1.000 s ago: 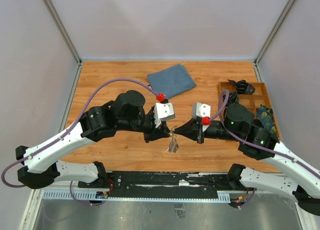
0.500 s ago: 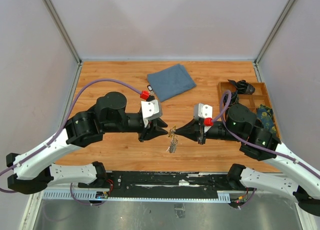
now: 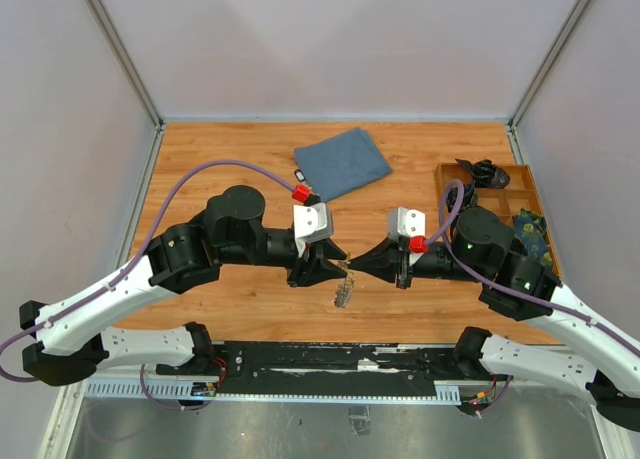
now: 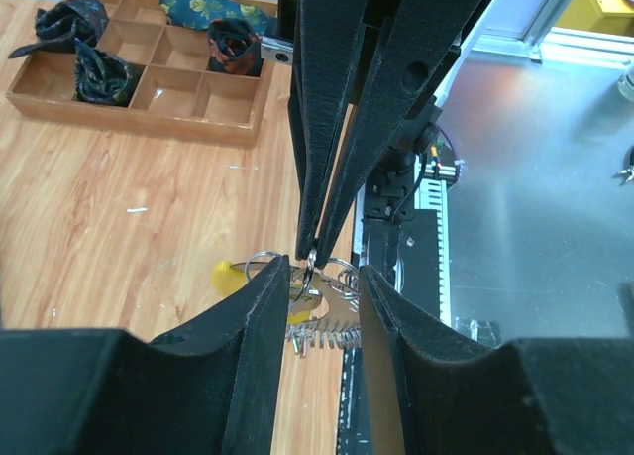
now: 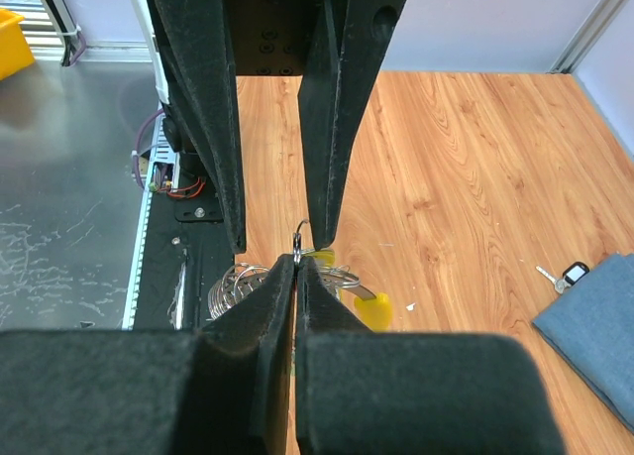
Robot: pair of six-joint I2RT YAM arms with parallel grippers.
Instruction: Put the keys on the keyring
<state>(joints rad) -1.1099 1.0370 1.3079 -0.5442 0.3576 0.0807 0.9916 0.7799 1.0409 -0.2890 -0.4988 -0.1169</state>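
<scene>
1. The right gripper [image 5: 296, 267] has its fingers pressed together on a thin wire ring [image 5: 301, 239], which pokes up just above their tips.
2. The left gripper [image 4: 323, 269] faces it tip to tip. Its fingers stand apart, one on each side of the right gripper's tips, and nothing shows clamped between them.
3. The two grippers meet above the middle of the desk [image 3: 220, 169], somewhat nearer its near edge than its far edge.
4. The keys [image 3: 344, 293] hang in a small bunch straight below that meeting point. The lowest one hangs clear of the wood.
5. In the bunch, a yellow-headed key [image 5: 369, 309] shows just beside the right gripper's fingers, and the ridged, coil-like keyring [image 5: 236, 286] shows on the other side of them.
6. A folded blue cloth [image 3: 343, 162] lies near the far edge, around its middle, with a small car key fob [image 5: 572, 273] just beside the cloth's left corner.
7. A wooden compartment tray [image 4: 139, 118] sits along the desk's right edge, with rolled patterned fabric bundles [image 4: 99, 76] in several of its compartments.
</scene>
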